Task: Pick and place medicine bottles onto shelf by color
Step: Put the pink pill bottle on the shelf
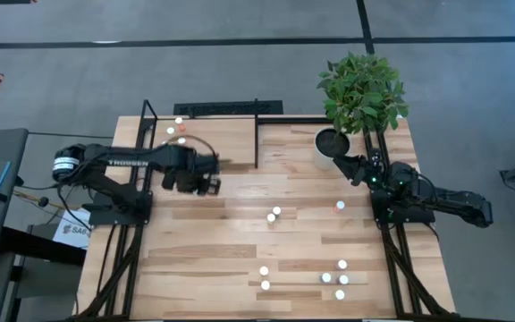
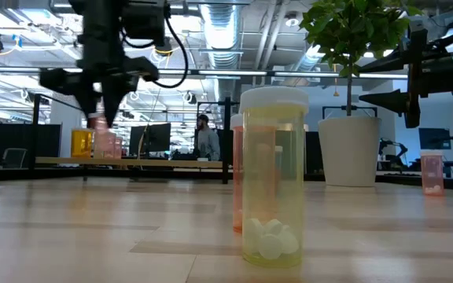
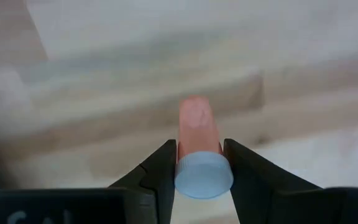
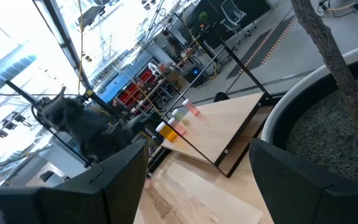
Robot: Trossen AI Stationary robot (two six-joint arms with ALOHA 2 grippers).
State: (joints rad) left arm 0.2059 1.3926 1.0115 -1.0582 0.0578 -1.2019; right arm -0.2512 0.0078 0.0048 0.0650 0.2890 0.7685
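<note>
My left gripper (image 1: 206,182) is shut on a pink, white-capped medicine bottle (image 3: 198,134), above the table just in front of the shelf (image 1: 240,134); it also shows in the low view (image 2: 99,110). The shelf, a light-wood board framed in black rods at the far left, carries four bottles (image 1: 179,131). Several more bottles stand on the table (image 1: 274,215), (image 1: 339,207), (image 1: 336,279). My right gripper (image 4: 197,180) is open and empty beside the white plant pot (image 1: 332,143). My left gripper pinches the pink bottle between its two fingers (image 3: 161,174) at the cap end (image 3: 204,176). The fingers come from above, pointing down along the bottle. The bottle hangs upright below them (image 2: 98,126), cap up, clear of the table.
A potted plant (image 1: 362,89) stands at the far right corner. Two bottles stand close to the low camera (image 2: 272,181). Bare tabletop lies between the shelf and the middle bottles (image 1: 195,233). A person shows in the room beyond (image 2: 204,137).
</note>
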